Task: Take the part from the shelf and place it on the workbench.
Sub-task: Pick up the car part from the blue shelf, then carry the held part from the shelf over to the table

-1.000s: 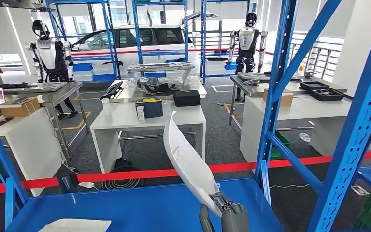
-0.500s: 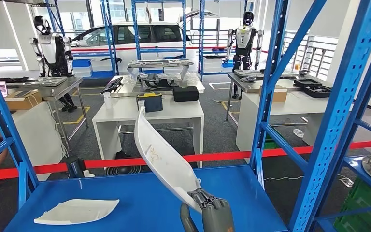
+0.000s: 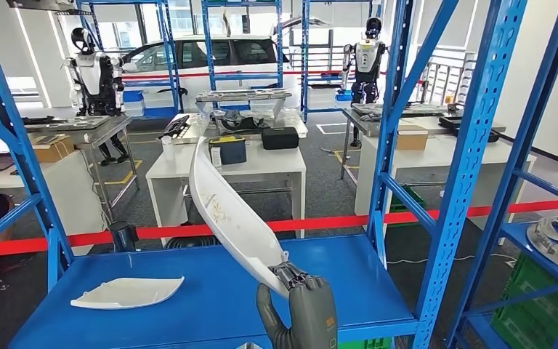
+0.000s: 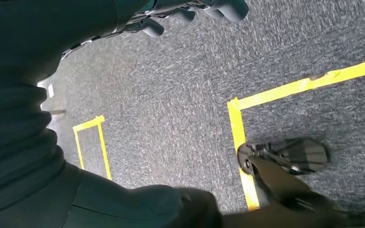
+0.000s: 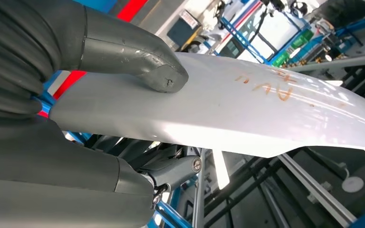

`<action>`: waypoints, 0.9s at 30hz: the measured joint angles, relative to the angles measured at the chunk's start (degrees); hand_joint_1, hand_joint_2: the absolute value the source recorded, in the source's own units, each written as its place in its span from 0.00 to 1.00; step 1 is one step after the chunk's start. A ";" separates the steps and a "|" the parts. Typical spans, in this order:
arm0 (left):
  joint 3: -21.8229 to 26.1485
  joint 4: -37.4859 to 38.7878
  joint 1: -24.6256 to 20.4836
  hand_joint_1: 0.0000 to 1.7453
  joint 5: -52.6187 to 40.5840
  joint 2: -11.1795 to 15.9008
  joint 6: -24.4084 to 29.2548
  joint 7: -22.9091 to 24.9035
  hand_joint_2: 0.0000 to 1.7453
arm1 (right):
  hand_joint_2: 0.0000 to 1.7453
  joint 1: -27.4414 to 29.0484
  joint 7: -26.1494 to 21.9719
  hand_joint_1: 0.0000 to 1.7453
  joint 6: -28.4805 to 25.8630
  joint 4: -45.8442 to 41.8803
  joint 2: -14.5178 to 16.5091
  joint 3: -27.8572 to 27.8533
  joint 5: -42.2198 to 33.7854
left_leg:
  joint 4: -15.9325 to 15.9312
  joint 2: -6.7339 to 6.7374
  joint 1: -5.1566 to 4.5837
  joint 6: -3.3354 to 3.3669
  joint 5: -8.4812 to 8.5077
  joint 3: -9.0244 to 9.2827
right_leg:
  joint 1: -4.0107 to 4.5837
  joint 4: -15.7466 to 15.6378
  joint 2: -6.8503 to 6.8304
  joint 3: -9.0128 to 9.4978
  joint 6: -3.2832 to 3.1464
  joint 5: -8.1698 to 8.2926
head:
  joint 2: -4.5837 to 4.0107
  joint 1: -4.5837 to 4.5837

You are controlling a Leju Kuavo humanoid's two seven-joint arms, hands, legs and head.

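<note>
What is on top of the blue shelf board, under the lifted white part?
One flat white panel lies on the blue shelf board, left of the right robot hand, which holds the lifted white part. The robot hand covers the board's near edge.

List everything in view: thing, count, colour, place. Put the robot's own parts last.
held part: one, white, long and curved, raised at a slant above the shelf
second part: one, white, lying flat on the shelf's left side
shelf: one, blue deck with blue uprights, right in front
barrier tape: one, red, stretched behind the shelf
workbenches: several, white, beyond the tape
black case: one, on the middle workbench
car: one, white, far back
other humanoid robots: two, white and black, back left and back right
right hand: grey, grips the held part's lower end
left hand: dark, hanging over grey floor with yellow lines; cannot tell its state
</note>
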 joint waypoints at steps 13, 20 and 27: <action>0.02 -0.02 0.04 0.00 -1.92 -0.86 -0.04 3.50 1.00 | 1.00 3.53 -0.67 1.00 -1.48 0.28 -4.09 -5.11 -0.67 | -1.15 0.82 -0.99 3.65 7.21 -8.90 | 0.14 9.06 0.30 3.48 1.55 -7.05 | -0.03 0.19; 0.02 -0.13 -0.70 0.00 -3.02 -1.50 -0.90 3.06 1.00 | 1.00 6.23 -0.61 1.00 -2.62 0.27 -5.54 -7.80 -1.03 | 0.17 0.58 -0.72 1.35 7.72 -11.04 | 0.54 -1.75 0.17 8.46 -0.71 -6.34 | -0.03 0.19; 0.00 -0.07 -0.85 0.00 -2.65 -1.50 -1.22 3.93 1.00 | 1.00 9.75 -0.67 1.00 -3.91 0.21 -6.34 -9.90 -1.26 | 13.79 0.46 0.03 -0.04 0.62 -10.25 | 0.21 -1.60 -0.06 1.94 -0.55 -0.82 | -0.04 -0.02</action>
